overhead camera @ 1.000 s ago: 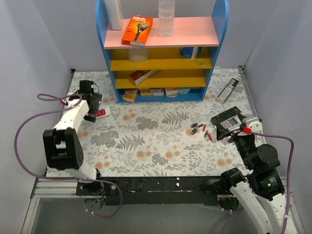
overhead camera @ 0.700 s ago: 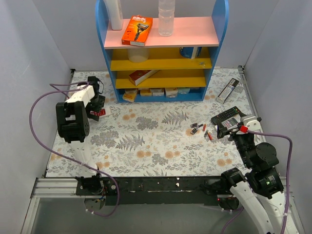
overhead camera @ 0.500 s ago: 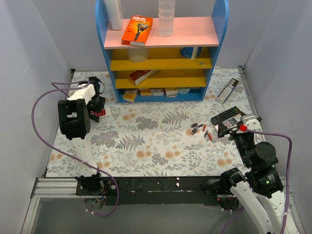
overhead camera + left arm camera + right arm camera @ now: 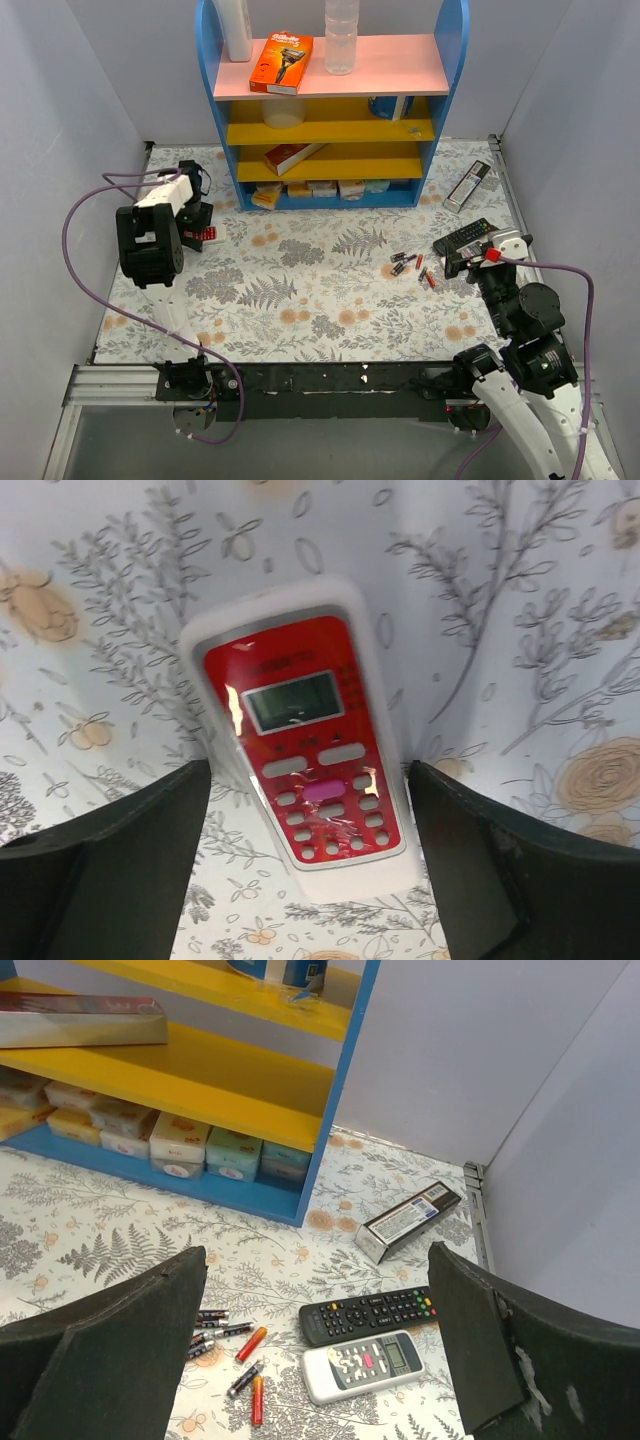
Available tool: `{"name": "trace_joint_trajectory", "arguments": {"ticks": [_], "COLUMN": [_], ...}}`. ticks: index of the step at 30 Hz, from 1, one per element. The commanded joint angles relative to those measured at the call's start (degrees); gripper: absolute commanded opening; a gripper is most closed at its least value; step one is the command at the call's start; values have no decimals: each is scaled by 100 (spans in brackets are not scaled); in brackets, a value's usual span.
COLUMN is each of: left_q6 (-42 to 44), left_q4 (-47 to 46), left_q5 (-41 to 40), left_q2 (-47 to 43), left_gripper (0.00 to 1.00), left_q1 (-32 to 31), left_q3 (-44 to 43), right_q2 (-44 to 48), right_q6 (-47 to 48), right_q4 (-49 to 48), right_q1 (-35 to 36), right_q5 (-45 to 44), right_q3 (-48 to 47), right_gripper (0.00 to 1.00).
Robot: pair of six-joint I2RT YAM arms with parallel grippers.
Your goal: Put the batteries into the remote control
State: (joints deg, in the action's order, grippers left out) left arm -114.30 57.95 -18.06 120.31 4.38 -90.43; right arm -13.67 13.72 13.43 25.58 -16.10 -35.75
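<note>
The remote control (image 4: pixel 305 780), white with a red button face and a small screen, lies face up on the floral table at the far left (image 4: pixel 209 232). My left gripper (image 4: pixel 305 815) is open right above it, with one jaw on each side and a gap to both (image 4: pixel 197 225). The batteries (image 4: pixel 228 1338), several slim dark and red cylinders, lie loose right of the table's middle (image 4: pixel 412 266). My right gripper (image 4: pixel 315 1290) is open and empty, above the table near two other remotes (image 4: pixel 468 256).
A long black remote (image 4: pixel 370 1312) and a white remote with a grey face (image 4: pixel 362 1365) lie just right of the batteries. A silver and black box (image 4: pixel 408 1222) lies at the far right. A blue shelf unit (image 4: pixel 330 100) stands at the back.
The left arm has moved down, its gripper staying over the red-faced remote. The right arm has shifted slightly. The batteries and remotes have not moved.
</note>
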Motion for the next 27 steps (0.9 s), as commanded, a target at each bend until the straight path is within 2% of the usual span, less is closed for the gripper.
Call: {"name": "trace_joint_trajectory", "arguments": {"ticks": [1, 3, 4, 7, 8, 10, 11, 16, 20, 23, 24, 25, 27], "left_q6": [-515, -243, -137, 293, 399, 654, 733, 1400, 1858, 2139, 2192, 2219, 2254], "left_q4": [-134, -484, -635, -1101, -1198, -1444, -1514, -2121, -2621, -3122, -3437, -3596, -4227], "left_q5": [-13, 57, 101, 172, 189, 242, 268, 610, 1180, 1733, 2023, 2191, 2848], "left_q2": [-410, -639, -902, -1272, -1508, -1747, -1974, -2599, -3162, -3645, -3768, -4039, -4313], "left_gripper": [75, 71, 65, 57, 50, 46, 41, 35, 28, 23, 19, 14, 10], "left_q1": [1, -16, -60, -200, -253, -359, -551, -1078, -1536, -1817, -1905, -1950, -2011], "left_q3": [972, 1272, 1622, 2203, 2345, 2573, 2801, 3286, 3532, 3725, 3883, 3962, 4182], "right_q2": [-100, -171, -232, -583, -810, -1049, -1276, -2007, -2841, -3360, -3431, -3571, -3721], "right_q6": [-167, -255, -360, -588, -659, -904, -1193, -1854, -2338, -2732, -3082, -3303, -3620], "right_q4": [-315, -297, -228, 27, 71, 151, 195, 274, 362, 21, -442, -673, -1165], "right_q1": [26, 17, 26, 17, 17, 26, 26, 26, 26, 34, 43, 87, 157], "right_q5": [115, 308, 413, 1010, 1204, 1565, 1749, 2514, 3110, 3981, 4279, 4377, 4562], "right_q3": [-90, -134, -160, -318, -406, -477, -503, -600, -697, -609, -513, -321, -153], "right_gripper": [98, 98, 98, 98, 98, 98, 98, 98, 98, 98, 98, 98, 98]}}
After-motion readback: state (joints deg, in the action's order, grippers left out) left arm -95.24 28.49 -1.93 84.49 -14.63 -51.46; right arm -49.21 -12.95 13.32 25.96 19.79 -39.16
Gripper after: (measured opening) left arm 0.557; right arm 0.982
